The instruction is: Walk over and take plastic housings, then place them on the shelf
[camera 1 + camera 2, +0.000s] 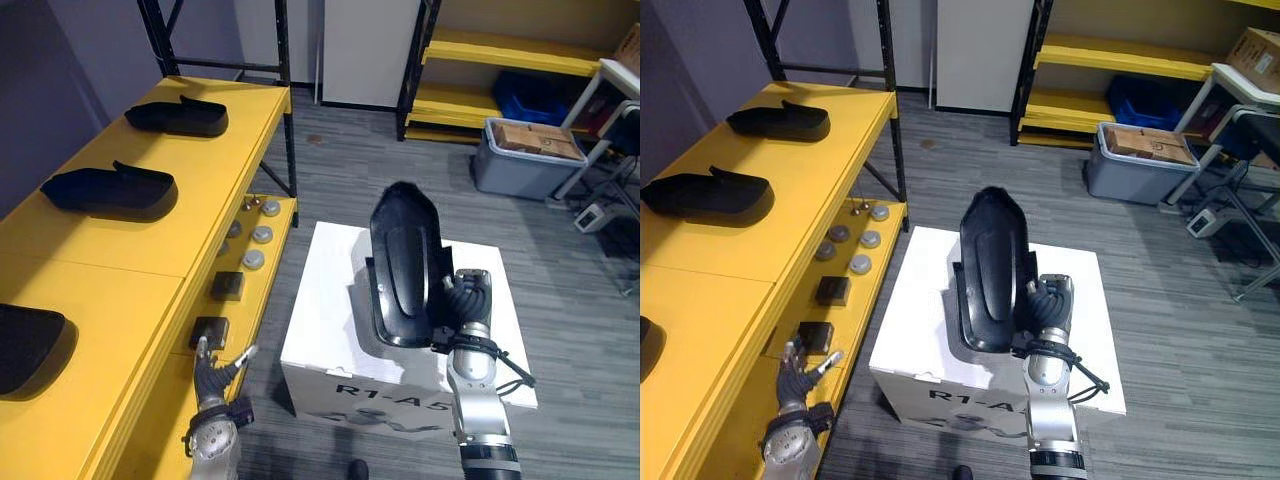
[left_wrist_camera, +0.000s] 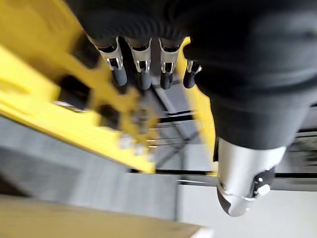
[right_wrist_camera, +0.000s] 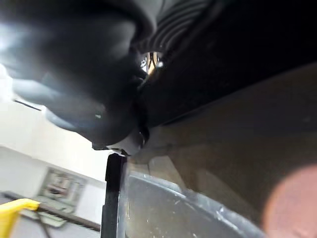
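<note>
My right hand [image 1: 462,300] is shut on a long black plastic housing [image 1: 402,262], holding it upright above the white box [image 1: 330,300]; the housing [image 1: 992,268] stands tilted slightly back. Three more black housings lie on the yellow shelf's top board [image 1: 200,190]: one at the far end [image 1: 178,116], one in the middle [image 1: 110,190], one at the near left edge [image 1: 28,345]. My left hand [image 1: 215,375] hangs open low beside the shelf's lower board, its fingers [image 2: 143,74] straight, holding nothing.
The lower yellow board [image 1: 265,280] carries several small round grey parts [image 1: 255,235] and two dark blocks [image 1: 226,285]. A grey bin with a cardboard box [image 1: 525,155] and a second yellow rack [image 1: 500,60] stand at the back right. Grey floor lies between.
</note>
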### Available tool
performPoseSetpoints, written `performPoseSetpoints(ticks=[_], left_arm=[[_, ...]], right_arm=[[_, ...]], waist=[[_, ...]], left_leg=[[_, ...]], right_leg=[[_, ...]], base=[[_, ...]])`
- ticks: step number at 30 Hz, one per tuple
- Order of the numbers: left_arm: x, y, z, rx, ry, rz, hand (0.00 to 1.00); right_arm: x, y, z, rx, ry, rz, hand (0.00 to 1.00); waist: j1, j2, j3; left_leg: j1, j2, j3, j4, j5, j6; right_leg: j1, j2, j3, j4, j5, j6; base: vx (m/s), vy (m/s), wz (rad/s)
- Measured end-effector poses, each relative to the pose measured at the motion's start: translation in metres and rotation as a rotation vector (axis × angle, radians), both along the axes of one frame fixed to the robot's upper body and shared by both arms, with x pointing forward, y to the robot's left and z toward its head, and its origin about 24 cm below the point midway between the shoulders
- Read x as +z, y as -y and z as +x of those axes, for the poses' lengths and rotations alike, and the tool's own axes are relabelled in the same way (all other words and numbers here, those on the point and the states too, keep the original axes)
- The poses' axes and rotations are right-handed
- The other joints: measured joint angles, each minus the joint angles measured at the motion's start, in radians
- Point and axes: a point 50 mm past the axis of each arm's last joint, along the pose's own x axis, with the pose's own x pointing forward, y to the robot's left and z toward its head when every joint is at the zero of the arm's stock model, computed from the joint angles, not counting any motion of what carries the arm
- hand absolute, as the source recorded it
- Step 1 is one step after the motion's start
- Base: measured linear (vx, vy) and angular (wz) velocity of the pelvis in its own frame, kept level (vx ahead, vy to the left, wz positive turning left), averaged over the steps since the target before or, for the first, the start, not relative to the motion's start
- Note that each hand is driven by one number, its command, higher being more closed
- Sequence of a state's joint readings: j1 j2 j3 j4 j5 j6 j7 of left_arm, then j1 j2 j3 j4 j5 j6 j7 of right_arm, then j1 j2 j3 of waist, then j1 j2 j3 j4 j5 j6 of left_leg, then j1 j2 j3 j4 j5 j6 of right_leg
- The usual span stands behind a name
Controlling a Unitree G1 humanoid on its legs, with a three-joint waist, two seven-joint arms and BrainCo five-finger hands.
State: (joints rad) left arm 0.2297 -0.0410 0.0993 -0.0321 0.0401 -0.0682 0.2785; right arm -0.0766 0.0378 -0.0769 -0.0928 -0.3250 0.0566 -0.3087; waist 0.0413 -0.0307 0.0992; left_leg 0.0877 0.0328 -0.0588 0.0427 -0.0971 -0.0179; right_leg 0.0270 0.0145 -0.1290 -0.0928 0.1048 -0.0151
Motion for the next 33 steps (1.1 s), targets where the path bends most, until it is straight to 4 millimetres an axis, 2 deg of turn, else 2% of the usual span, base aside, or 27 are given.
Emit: performPoseSetpoints(ticks=[6,9,15,21,22,26,33], left_arm=[[0.051,0.037,0.022,-0.163,0.262,-0.060,0.00],[0.064,0.062,0.033,-0.276,0.325,-0.118,0.00],[0.082,0.106,0.043,-0.486,0.391,-0.247,0.00],[0.080,0.110,0.048,-0.511,0.372,-0.315,0.00],[0.079,0.110,0.050,-0.512,0.366,-0.331,1.00],[0.078,0.108,0.051,-0.500,0.355,-0.366,1.00],[0.063,0.096,0.055,-0.445,0.275,-0.369,1.00]], right_arm=[[0.020,-0.016,-0.002,0.063,0.101,-0.010,1.00],[0.032,-0.029,-0.002,0.115,0.159,-0.032,1.00],[0.045,-0.058,-0.004,0.241,0.224,-0.111,1.00],[0.047,-0.067,-0.005,0.280,0.241,-0.155,1.00],[0.047,-0.068,-0.005,0.283,0.239,-0.164,1.00],[0.045,-0.064,-0.005,0.294,0.233,-0.208,1.00],[0.032,-0.062,-0.013,0.338,0.191,-0.274,1.00]], waist=[[0.001,0.001,-0.001],[0.000,0.002,-0.001],[-0.006,0.005,-0.005],[-0.021,0.018,-0.030],[-0.025,0.018,-0.033],[-0.026,0.019,-0.044],[-0.041,0.024,-0.050]], left_leg=[[0.003,-0.003,-0.003,0.001,0.003,0.004],[0.003,-0.004,0.002,0.003,0.003,0.004],[0.002,-0.004,0.006,0.004,0.003,0.004],[-0.006,-0.005,0.007,0.005,0.003,0.004],[-0.010,-0.005,0.007,0.008,0.003,0.005],[-0.025,-0.005,0.021,0.016,0.003,0.005],[-0.032,-0.004,0.030,0.033,0.002,0.004]], right_leg=[[0.005,-0.002,-0.006,0.000,0.001,-0.002],[0.004,-0.001,-0.001,0.000,0.003,-0.004],[-0.001,0.003,0.009,0.000,0.007,-0.007],[-0.009,0.006,0.011,0.000,0.010,-0.007],[-0.012,0.006,0.012,0.000,0.012,-0.008],[-0.028,0.005,0.028,0.000,0.022,-0.009],[-0.030,0.003,0.036,0.000,0.035,-0.013]], base=[[0.00,0.000,0.03],[0.00,0.000,-0.03],[0.00,0.000,-0.06],[0.00,0.000,0.00],[0.00,0.000,0.00],[-0.02,0.020,-0.11],[-0.04,0.021,-0.04]])
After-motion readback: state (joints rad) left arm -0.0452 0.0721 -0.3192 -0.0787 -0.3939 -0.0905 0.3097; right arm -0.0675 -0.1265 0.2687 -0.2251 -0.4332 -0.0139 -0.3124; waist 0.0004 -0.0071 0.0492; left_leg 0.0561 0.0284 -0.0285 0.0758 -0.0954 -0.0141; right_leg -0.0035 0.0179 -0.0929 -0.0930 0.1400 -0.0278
